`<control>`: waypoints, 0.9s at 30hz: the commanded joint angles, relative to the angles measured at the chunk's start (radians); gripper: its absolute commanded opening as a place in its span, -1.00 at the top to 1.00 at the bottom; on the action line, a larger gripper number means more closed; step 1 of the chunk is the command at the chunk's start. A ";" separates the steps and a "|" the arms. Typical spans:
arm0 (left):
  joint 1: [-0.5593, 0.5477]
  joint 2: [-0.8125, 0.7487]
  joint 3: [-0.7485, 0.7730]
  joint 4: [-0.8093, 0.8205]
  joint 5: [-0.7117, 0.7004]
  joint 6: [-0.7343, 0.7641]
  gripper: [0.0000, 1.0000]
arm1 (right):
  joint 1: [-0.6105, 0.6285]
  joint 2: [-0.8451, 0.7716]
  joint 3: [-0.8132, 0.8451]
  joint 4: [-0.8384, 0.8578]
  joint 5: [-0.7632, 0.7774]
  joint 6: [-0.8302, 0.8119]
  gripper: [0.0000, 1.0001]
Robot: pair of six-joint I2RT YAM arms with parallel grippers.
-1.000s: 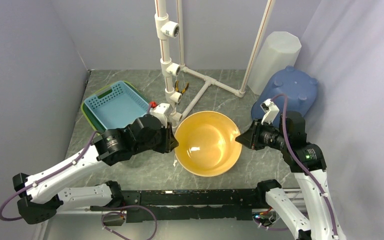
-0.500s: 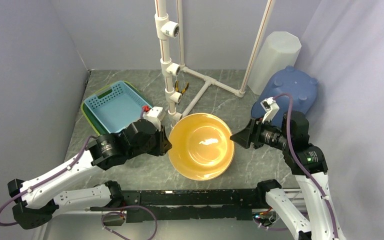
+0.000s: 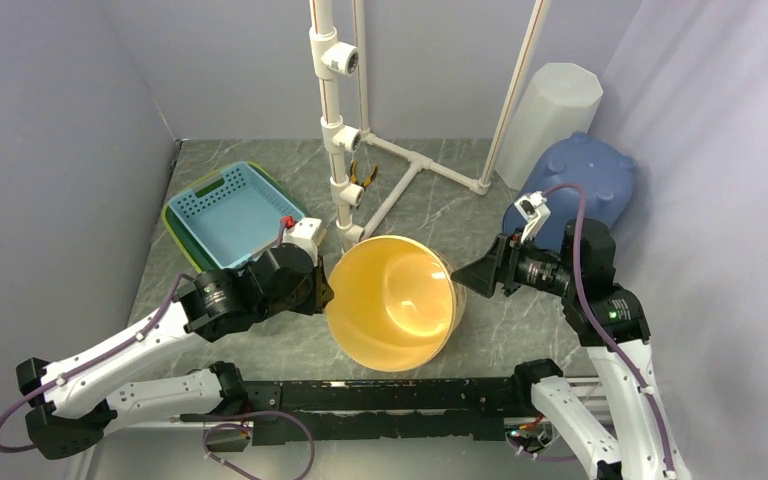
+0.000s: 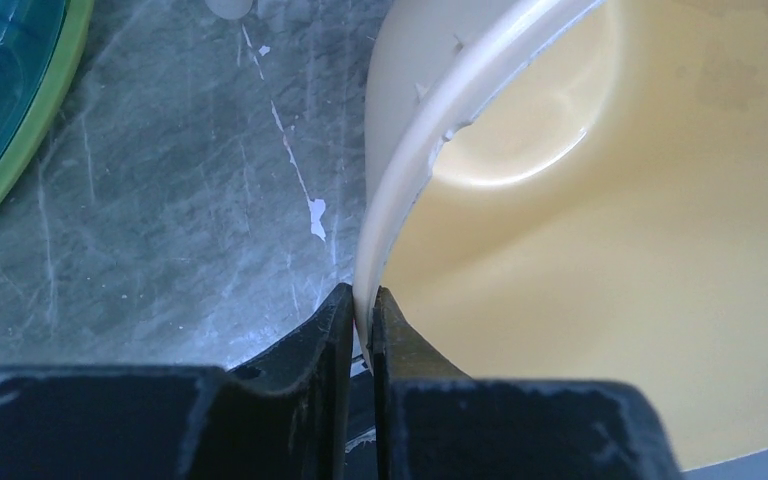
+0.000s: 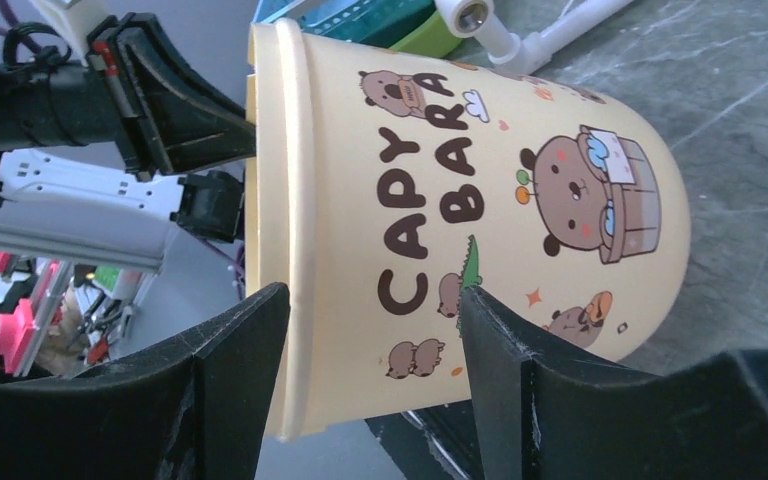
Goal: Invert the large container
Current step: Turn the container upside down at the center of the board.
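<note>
The yellow capybara container [image 3: 392,305] sits at the middle of the marble table [image 3: 260,345], a little toward 6 o'clock. It is partly tipped, so its open mouth faces up at the overhead camera and leans toward 9 o'clock. Its rounded base points down and toward 3 o'clock. Whether its lower wall touches the table cannot be told. The left gripper [image 3: 322,290] is at the container's 9 o'clock. In the left wrist view its jaws are pressed almost together, pinching the thin cream rim between their tips, one finger inside the mouth and one outside. The right gripper [image 3: 460,277] is at the container's 3 o'clock with its jaws spread wide. In the right wrist view the two black fingers [image 5: 235,370] stand apart in front of the printed wall just below the rim, where "CAPY BARA" and cartoon animals show, and they are not clamped on it. A blue basket [image 3: 232,208] nested in a green one lies at 10 o'clock, just beyond the left arm's wrist. A white PVC pipe frame [image 3: 338,130] rises at 12 o'clock, its foot close to the container's far side. A tall white faceted bin [image 3: 548,115] stands at 1 o'clock, and just beside it at 2 o'clock a blue tub [image 3: 585,180] lies bottom up behind the right arm.
</note>
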 commanded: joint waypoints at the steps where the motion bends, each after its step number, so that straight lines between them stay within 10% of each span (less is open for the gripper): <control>1: -0.003 0.002 -0.010 0.013 -0.003 -0.017 0.95 | 0.002 -0.006 0.013 0.056 -0.066 0.008 -0.32; 27: -0.003 0.033 -0.016 0.034 0.001 -0.033 0.95 | 0.410 0.084 0.115 0.054 0.351 0.102 0.28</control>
